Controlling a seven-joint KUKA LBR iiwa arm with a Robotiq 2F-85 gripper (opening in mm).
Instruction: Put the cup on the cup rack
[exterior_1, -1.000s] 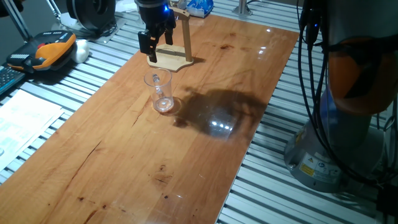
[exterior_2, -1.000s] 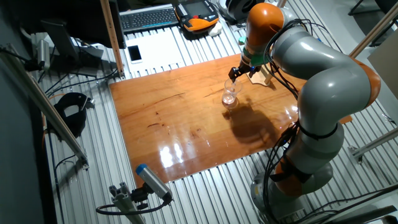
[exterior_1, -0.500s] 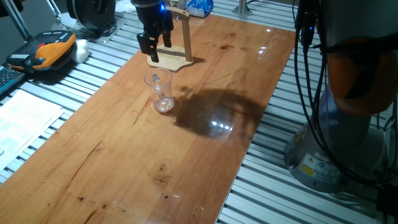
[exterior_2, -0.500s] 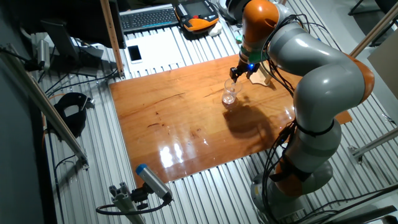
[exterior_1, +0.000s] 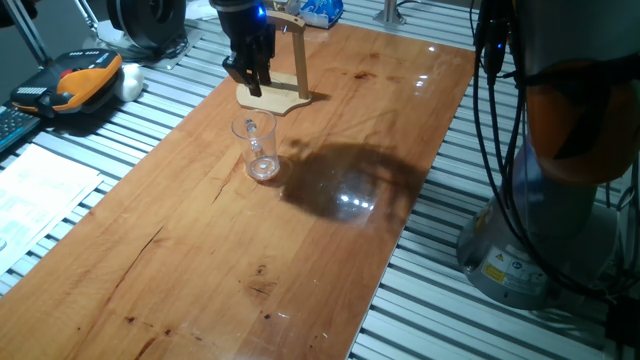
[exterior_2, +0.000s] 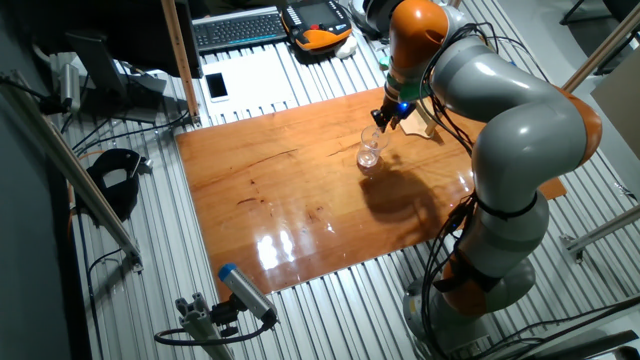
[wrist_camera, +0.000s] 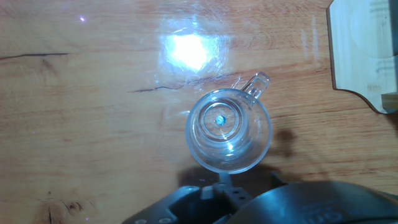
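We see the wooden table (exterior_1: 330, 150) carrying both pieces. At its far end the cup rack (exterior_1: 283, 72) stands upright on its wavy base, post up, ready to take a handle. Just before it the cup (exterior_1: 258, 148) sits upright on its thick base, mouth up, handle toward the rack. Our gripper (exterior_1: 250, 75) hangs above, near the rack, empty; the jaws look nearly together, though we cannot tell for sure. From the hand camera, the cup lies directly below, untouched.

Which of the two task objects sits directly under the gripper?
The cup: the hand view looks straight down into its open mouth, while the rack only shows its base at the frame's right edge.
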